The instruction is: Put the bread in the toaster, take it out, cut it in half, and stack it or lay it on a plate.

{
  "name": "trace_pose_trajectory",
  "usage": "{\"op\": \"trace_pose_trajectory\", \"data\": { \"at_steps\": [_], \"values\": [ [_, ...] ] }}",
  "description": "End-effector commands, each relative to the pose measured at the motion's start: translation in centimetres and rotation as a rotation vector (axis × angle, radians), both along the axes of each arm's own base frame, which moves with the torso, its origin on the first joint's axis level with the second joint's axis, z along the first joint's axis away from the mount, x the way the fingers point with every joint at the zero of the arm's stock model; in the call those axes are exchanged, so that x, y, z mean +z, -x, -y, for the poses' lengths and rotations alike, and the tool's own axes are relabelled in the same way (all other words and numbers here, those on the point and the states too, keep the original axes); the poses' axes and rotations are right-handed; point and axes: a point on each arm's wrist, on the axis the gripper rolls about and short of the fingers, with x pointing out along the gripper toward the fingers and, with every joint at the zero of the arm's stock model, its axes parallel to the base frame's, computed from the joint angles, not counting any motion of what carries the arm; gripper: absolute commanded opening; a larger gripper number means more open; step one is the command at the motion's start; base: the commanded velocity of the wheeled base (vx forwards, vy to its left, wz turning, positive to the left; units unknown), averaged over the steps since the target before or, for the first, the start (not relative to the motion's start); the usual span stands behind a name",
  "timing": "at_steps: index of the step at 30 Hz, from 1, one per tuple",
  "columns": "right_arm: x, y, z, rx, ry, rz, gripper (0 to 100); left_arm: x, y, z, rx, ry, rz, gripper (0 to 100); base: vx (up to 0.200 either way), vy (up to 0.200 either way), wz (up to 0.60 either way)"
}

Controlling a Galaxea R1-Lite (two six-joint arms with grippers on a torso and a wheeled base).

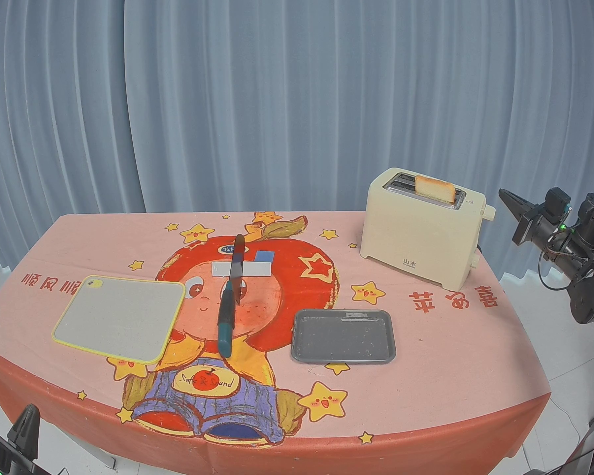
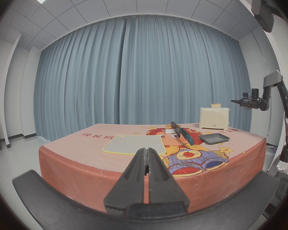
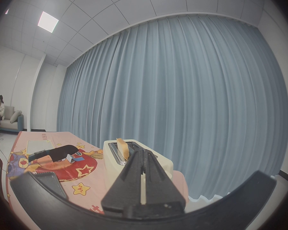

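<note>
Now, left hand [image 2: 147,149] and right hand [image 3: 142,151] narrow, empty, beyond table [image 1: 442,371] edges; bread [image 1: 434,189] seemingly upright in toaster [image 1: 419,235].

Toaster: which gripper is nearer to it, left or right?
Right. The right gripper hangs just right of the toaster, about level with its top. The left gripper sits low by the near left corner of the table, far across from it.

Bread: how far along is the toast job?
Done: the bread stands in the toaster slot, top poking out. In hand: nothing. The right gripper hangs shut beside the toaster, off the bread, and the left gripper is shut off the table near corner. Left: pull the bread out, halve it on the cutting board with the knife, lay it on the grey tray.
</note>
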Motion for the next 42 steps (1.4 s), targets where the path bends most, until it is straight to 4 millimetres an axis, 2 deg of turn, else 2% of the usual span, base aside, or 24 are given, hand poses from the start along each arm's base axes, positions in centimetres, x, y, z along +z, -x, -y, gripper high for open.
{"op": "trace_pose_trajectory", "data": {
  "at_steps": [1,11,23,31,42],
  "values": [
    [-1.5,-0.7,0.8,-0.020,0.000,-0.041,0,-0.5,-0.1,0.0,0.000,0.000,-0.018,0,0.000,0.000,0.00],
    [-3.3,-1.1,0.5,-0.014,0.039,-0.077,0,-0.5,-0.1,0.0,0.001,0.000,-0.018,0,0.000,0.000,0.00],
    [-3.7,-1.2,0.4,-0.011,0.041,-0.091,0,-0.5,-0.1,0.0,0.001,0.000,-0.018,0,0.000,0.000,0.00],
    [-3.7,-1.3,0.5,-0.011,0.040,-0.087,0,-0.5,-0.1,0.0,0.000,0.000,-0.018,0,0.000,0.000,0.00],
    [-2.5,-1.8,0.7,-0.022,0.040,-0.039,0,-0.5,-0.1,0.0,0.001,0.000,-0.018,0,0.000,0.000,0.00]
  ]
}}
